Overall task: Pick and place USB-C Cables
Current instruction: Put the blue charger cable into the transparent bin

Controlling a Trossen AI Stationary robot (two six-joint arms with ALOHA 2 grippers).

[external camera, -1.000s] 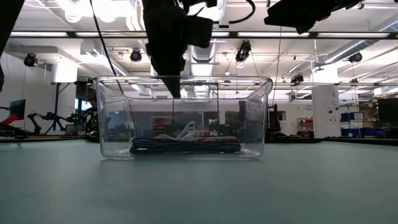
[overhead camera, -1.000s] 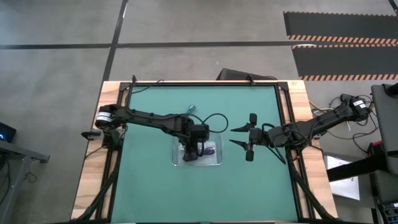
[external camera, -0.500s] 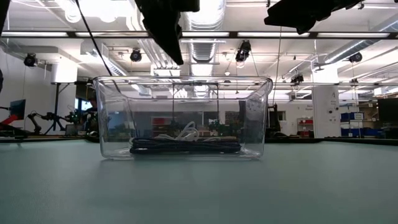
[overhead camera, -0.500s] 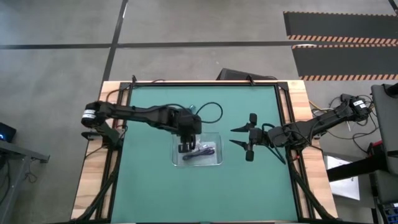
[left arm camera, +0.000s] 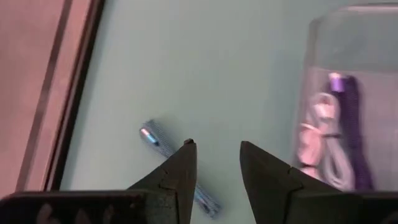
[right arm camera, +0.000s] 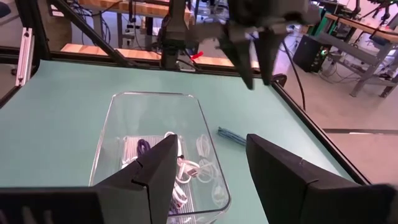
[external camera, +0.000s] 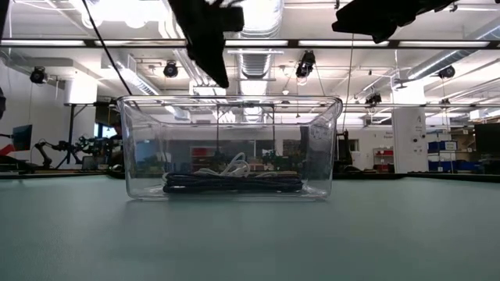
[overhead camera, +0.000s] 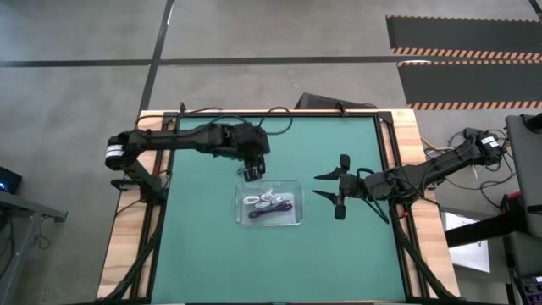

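Observation:
A clear tray (overhead camera: 295, 219) stands mid-table and holds white cable bundles (left arm camera: 317, 146) and a dark purple one (left arm camera: 349, 127), lying on its bottom (external camera: 233, 183). A teal cable (left arm camera: 155, 137) lies flat on the green mat beyond the tray's far side, also seen in the right wrist view (right arm camera: 233, 137). My left gripper (overhead camera: 252, 172) hovers open and empty above the mat by the tray's far rim, over the teal cable's near end (left arm camera: 216, 152). My right gripper (overhead camera: 327, 188) waits open to the right of the tray (right arm camera: 211, 158).
The mat's wooden border and dark frame rail (left arm camera: 68, 93) run just beyond the teal cable. Bare green mat (overhead camera: 212, 246) lies left of and nearer than the tray. Black arm wires (overhead camera: 279, 119) loop over the far edge. Workshop benches stand behind the table.
My left gripper has risen out of the clear tray and drawn back toward the table's far edge, past the tray's far rim. The cables in the tray lie as before. The right arm has kept still.

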